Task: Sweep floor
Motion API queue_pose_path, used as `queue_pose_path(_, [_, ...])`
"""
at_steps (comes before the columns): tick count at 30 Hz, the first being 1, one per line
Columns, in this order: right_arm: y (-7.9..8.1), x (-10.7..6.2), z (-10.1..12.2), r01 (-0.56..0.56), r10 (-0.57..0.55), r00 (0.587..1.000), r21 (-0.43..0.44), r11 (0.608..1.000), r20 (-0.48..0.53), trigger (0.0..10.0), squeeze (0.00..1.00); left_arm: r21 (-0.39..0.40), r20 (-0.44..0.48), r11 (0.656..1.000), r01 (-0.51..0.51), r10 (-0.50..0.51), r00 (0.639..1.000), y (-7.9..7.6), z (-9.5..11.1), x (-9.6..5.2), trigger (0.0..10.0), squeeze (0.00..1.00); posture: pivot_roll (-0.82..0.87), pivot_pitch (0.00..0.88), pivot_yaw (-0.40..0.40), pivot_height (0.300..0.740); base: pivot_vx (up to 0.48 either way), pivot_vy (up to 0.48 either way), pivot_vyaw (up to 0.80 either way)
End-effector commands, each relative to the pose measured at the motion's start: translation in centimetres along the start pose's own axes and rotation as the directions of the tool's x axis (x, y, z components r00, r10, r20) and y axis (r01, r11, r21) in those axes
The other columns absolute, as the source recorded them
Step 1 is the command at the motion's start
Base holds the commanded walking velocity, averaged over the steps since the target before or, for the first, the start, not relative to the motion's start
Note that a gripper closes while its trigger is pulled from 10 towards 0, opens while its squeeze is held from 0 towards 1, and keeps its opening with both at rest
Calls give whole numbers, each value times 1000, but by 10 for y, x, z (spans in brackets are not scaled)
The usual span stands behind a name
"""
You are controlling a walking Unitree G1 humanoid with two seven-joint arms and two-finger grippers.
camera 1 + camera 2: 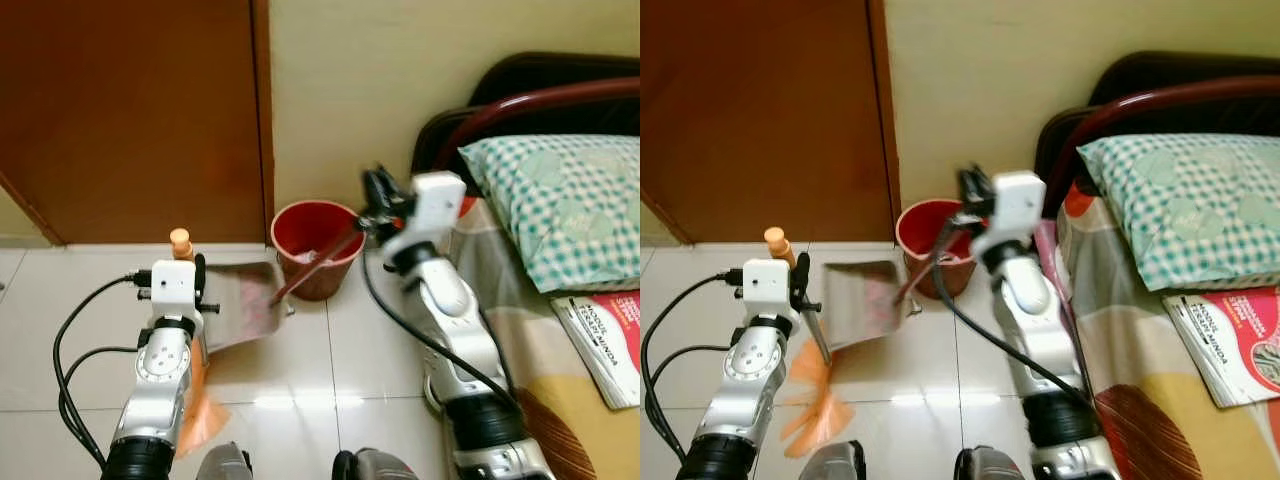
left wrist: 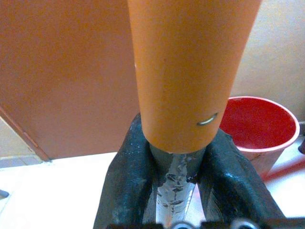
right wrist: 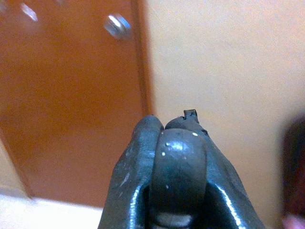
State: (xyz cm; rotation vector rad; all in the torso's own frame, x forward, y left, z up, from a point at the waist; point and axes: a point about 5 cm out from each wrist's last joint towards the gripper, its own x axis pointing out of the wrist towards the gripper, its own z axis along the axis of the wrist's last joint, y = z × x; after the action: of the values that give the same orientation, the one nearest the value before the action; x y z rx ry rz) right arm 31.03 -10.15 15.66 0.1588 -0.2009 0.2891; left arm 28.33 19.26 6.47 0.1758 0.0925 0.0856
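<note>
My left gripper (image 1: 198,288) is shut on an orange broom handle (image 2: 190,67), with black fingers (image 2: 125,186) clamped on either side of it. The broom's orange bristles (image 1: 200,415) rest on the white tile floor by my left arm. A grey dustpan (image 1: 240,300) is held tilted, its back edge near a red bucket (image 1: 318,232) standing against the wall. Its dark red handle (image 1: 315,262) runs up to my right gripper (image 1: 378,195), which is shut on it above the bucket. In the right wrist view the fingers (image 3: 138,162) close round the handle's dark end.
A brown door (image 1: 130,110) stands at the back left beside a cream wall. A bed with a checked pillow (image 1: 570,200) and a magazine (image 1: 610,340) runs along the right, close to my right arm. Black cables (image 1: 75,340) loop beside my left arm.
</note>
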Motion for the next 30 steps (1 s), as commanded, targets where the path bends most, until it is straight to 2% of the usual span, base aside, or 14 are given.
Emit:
queue_pose_path(1, [-23,-10,-10,92,-96,993,-55,994,-70,10000,0,25,-87,1000,10,-8,996,3,-17,-6,10000,0,26,121,-52,740,0,0,0])
queue_pose_path(5, [-52,-27,-24,228,-240,959,-87,970,-152,10000,0,31,-82,999,20,-17,997,3,-16,-7,10000,0,27,121,-50,740,0,0,0])
queue_pose_path(9, [-64,-36,-35,277,-297,931,-120,953,-214,10000,0,32,-83,999,29,-26,996,3,-16,-8,10000,0,30,121,-49,740,0,0,0])
queue_pose_path(12, [-67,-40,-43,292,-317,912,-131,947,-259,10000,0,34,-82,999,34,-31,996,2,-16,-9,10000,0,31,121,-49,740,0,0,0])
queue_pose_path(14, [-71,-58,-68,286,-344,832,-195,938,-435,10000,0,37,-47,996,77,-75,996,-2,-10,-8,10000,0,41,122,-54,740,0,0,0])
queue_pose_path(15, [-71,-58,-68,286,-344,832,-195,938,-435,10000,0,37,-47,996,77,-75,996,-2,-10,-8,10000,0,41,122,-54,740,0,0,0])
queue_pose_path(17, [-74,-67,-73,293,-354,804,-199,935,-478,10000,0,43,-43,995,89,-87,995,-3,-9,-8,10000,0,41,122,-54,740,0,0,0])
queue_pose_path(21, [-79,-91,-83,321,-354,708,-167,932,-612,10000,0,42,-51,995,93,-90,995,-3,-11,-9,10000,0,45,124,-57,740,0,0,0])
queue_pose_path(25, [-78,-107,-78,267,-305,687,-162,950,-659,10000,0,41,-54,995,96,-94,994,-4,-11,-9,10000,0,47,126,-60,740,0,0,0])
queue_pose_path(29, [-77,-130,-72,243,-269,637,-143,959,-722,10000,0,40,-43,994,98,-96,994,-4,-8,-7,10000,0,36,129,-72,740,0,0,0])
queue_pose_path(30, [-77,-130,-72,243,-269,637,-143,959,-722,10000,0,40,-43,994,98,-96,994,-4,-8,-7,10000,0,36,129,-72,740,0,0,0])
